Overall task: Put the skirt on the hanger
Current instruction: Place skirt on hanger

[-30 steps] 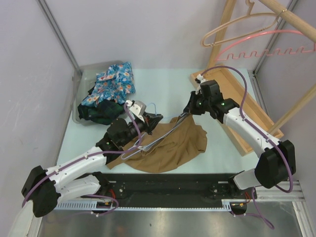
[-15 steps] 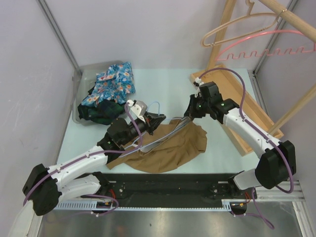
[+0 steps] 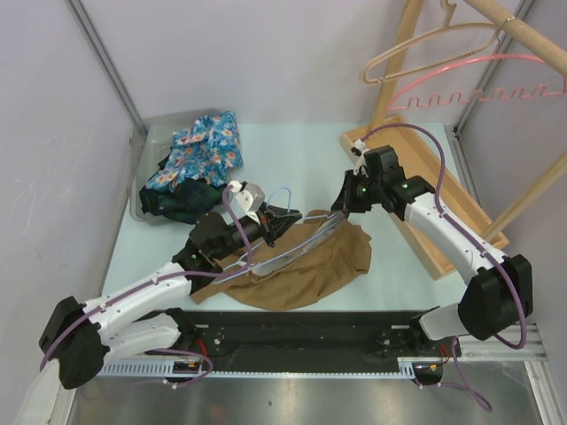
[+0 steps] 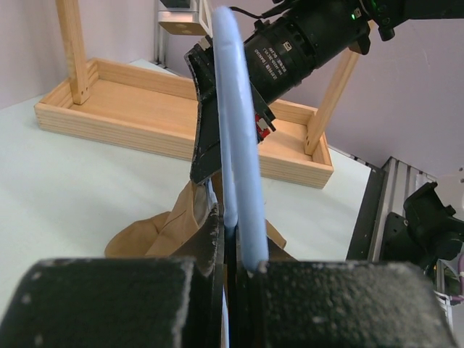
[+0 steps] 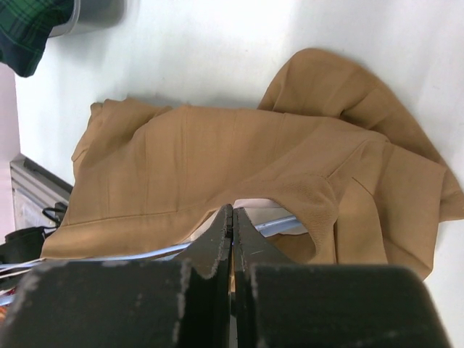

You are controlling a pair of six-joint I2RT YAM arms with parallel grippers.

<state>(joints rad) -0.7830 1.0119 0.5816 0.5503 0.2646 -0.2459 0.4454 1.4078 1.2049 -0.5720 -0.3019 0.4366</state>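
Skirt (image 3: 306, 270), tan, being supported crumpled by worktop (image 3: 301, 159) between arms; its ribbed edge being pinched and held raised by right hand (image 3: 342, 212). Light-blue hanger (image 3: 306, 239) being gripped by left hand (image 3: 282, 218), clamped tight on it, far end being pointed at raised edge just beside right hand.

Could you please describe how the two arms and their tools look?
The left arm and right arm have white links with black joints and bases; a purple cable runs along each. The left tool and right tool are black and two-fingered. The right arm's wrist carries a green light and white lettering.
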